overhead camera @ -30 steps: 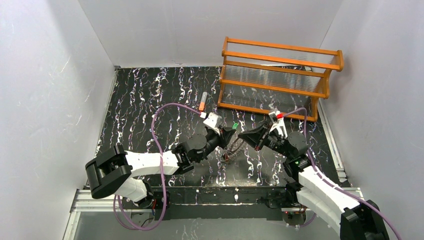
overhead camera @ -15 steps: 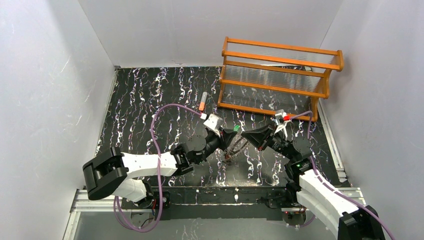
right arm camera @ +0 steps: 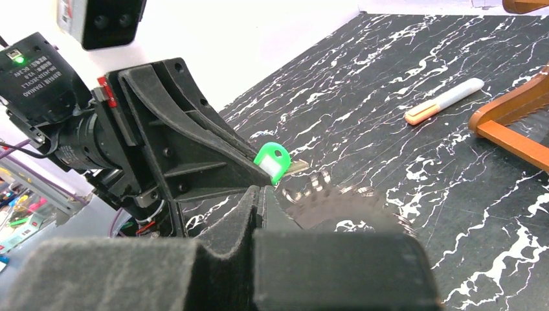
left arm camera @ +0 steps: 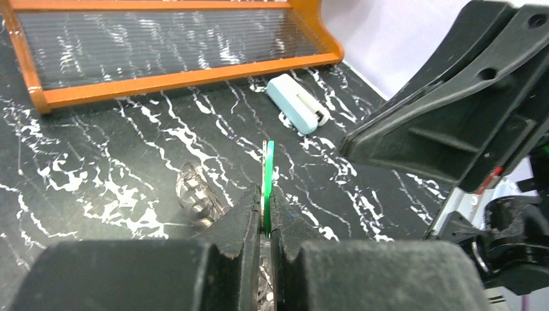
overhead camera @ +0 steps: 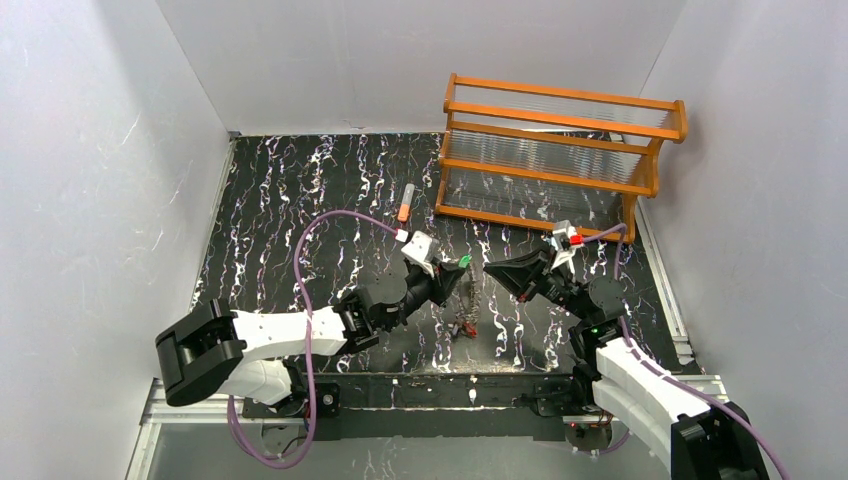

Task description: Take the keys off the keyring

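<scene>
My left gripper (left arm camera: 264,194) is shut on the green key (left arm camera: 268,175), which stands edge-on between its pads. Seen from above, that green key (overhead camera: 464,261) sits at the left gripper's (overhead camera: 458,272) tip. The keyring (overhead camera: 466,305) dangles below it, with small pieces at its lower end too small to make out. The grey toothed keyring (left arm camera: 194,194) is blurred just left of the fingers. My right gripper (right arm camera: 260,191) is shut with nothing visible between its pads. The blurred keyring (right arm camera: 336,197) hangs just beyond them. The right gripper (overhead camera: 490,268) faces the left one across a small gap.
An orange wooden rack (overhead camera: 560,150) stands at the back right. An orange-and-grey tube (overhead camera: 405,203) lies left of it on the black marbled table (overhead camera: 300,200). A pale white-blue clip (left arm camera: 294,103) lies on the table in front of the rack.
The keyring was stretched between the two gripper tips; now it hangs down from the green key alone. The tips have drawn slightly apart, the left arm pulling back left.
</scene>
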`<control>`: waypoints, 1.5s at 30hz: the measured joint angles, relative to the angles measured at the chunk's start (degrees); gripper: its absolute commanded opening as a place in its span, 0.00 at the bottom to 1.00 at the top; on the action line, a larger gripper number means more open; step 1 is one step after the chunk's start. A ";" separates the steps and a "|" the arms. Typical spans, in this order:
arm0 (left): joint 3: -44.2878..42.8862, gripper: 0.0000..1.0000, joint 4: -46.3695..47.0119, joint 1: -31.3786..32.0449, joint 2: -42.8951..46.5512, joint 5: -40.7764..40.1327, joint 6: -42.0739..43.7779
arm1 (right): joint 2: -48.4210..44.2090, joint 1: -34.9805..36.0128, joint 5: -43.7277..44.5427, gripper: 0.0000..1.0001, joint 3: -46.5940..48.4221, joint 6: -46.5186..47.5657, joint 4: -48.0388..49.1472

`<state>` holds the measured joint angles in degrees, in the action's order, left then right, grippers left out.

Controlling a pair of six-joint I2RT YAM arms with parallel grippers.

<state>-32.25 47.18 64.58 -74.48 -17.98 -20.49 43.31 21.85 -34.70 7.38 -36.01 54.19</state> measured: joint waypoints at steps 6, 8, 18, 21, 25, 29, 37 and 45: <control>0.81 0.00 -2.03 -0.09 0.87 -0.90 2.19 | 1.29 -0.04 -1.92 0.15 0.04 1.68 0.04; 0.81 0.00 -2.21 -0.11 1.60 -0.81 3.02 | 1.60 -0.04 -3.21 0.27 0.31 3.63 -2.49; 0.68 0.00 -3.61 -0.22 3.32 1.99 6.38 | 3.82 -0.04 -9.20 0.55 3.30 15.82 -11.23; 0.59 0.00 -5.11 -0.24 3.96 3.48 7.67 | 6.08 -0.04 -12.02 0.58 3.39 19.63 -10.45; 0.02 0.00 -6.91 -0.24 4.85 5.22 9.11 | 11.45 -0.04 -16.22 0.59 3.56 22.43 -6.29; -0.59 0.00 -8.24 -0.24 4.94 6.25 9.92 | 16.92 -0.04 -20.44 0.60 5.79 24.46 -5.20; -0.98 0.00 -9.09 -0.24 4.92 6.49 10.10 | 12.24 0.37 -20.70 0.63 8.31 24.57 -8.20; -1.25 0.00 -9.57 -0.26 4.92 6.88 10.47 | 8.26 0.46 -17.66 0.62 9.75 21.11 -13.55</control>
<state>-33.50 37.60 64.31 -69.56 -11.09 -10.02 51.57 22.31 -52.36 17.12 -14.90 40.64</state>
